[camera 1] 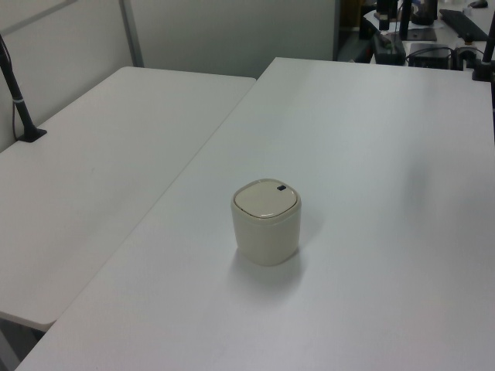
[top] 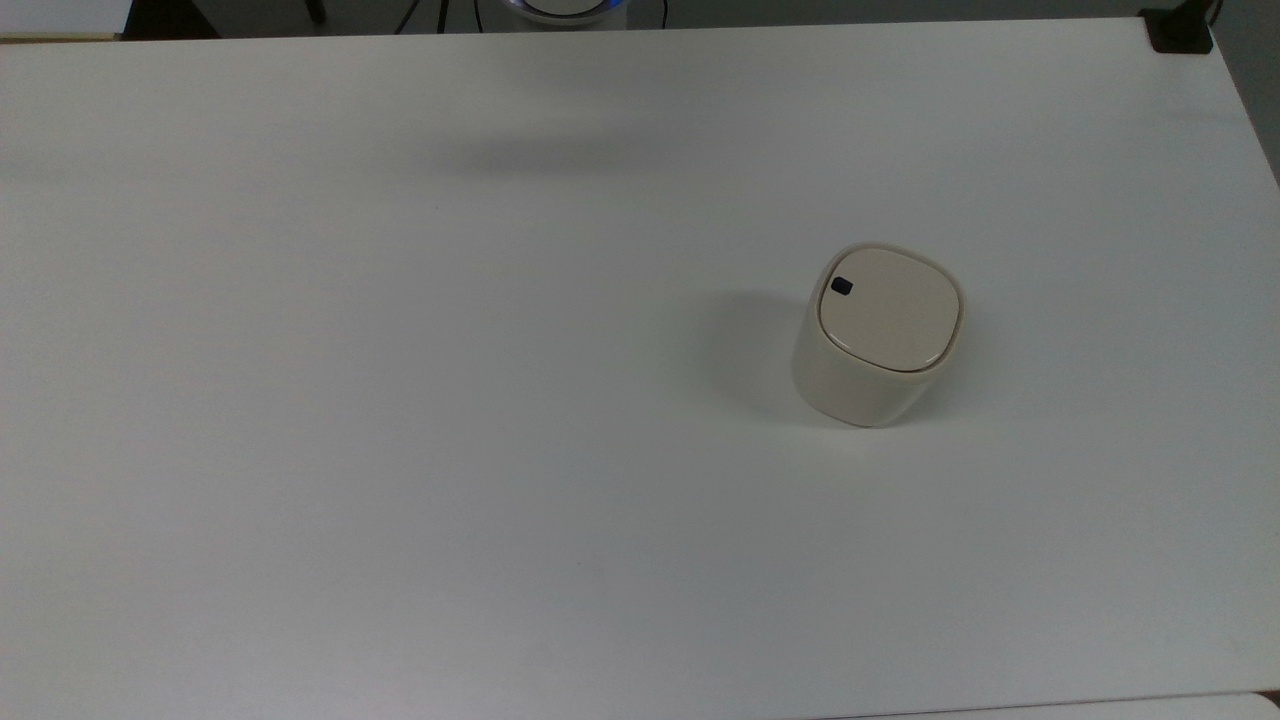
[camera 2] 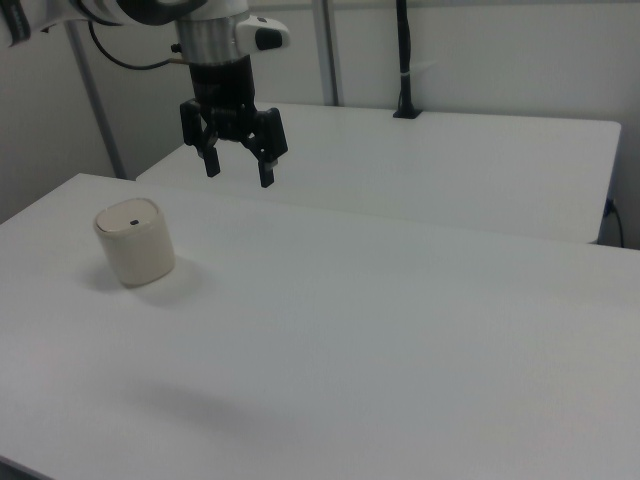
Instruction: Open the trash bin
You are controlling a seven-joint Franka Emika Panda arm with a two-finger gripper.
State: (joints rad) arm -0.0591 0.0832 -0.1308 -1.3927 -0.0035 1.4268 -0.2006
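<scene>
The trash bin [top: 878,335] is a small cream-beige rounded-square tub standing upright on the white table, right of centre in the top view. Its flat lid [top: 889,310] lies shut, with a small black push button [top: 842,286] at the lid's upper-left corner. The trash bin [camera 1: 267,221] stands mid-table in the left view and the trash bin [camera 2: 135,242] sits at the right view's left. My gripper [camera 2: 239,171] hangs open and empty high above the table, up and to the right of the bin in the right view.
The white table [top: 400,400] spreads wide around the bin. A second white table [camera 1: 85,162] adjoins it on the left view's left, with a black clamped pole [camera 1: 19,108]. The arm's base [top: 563,8] sits at the top view's top edge.
</scene>
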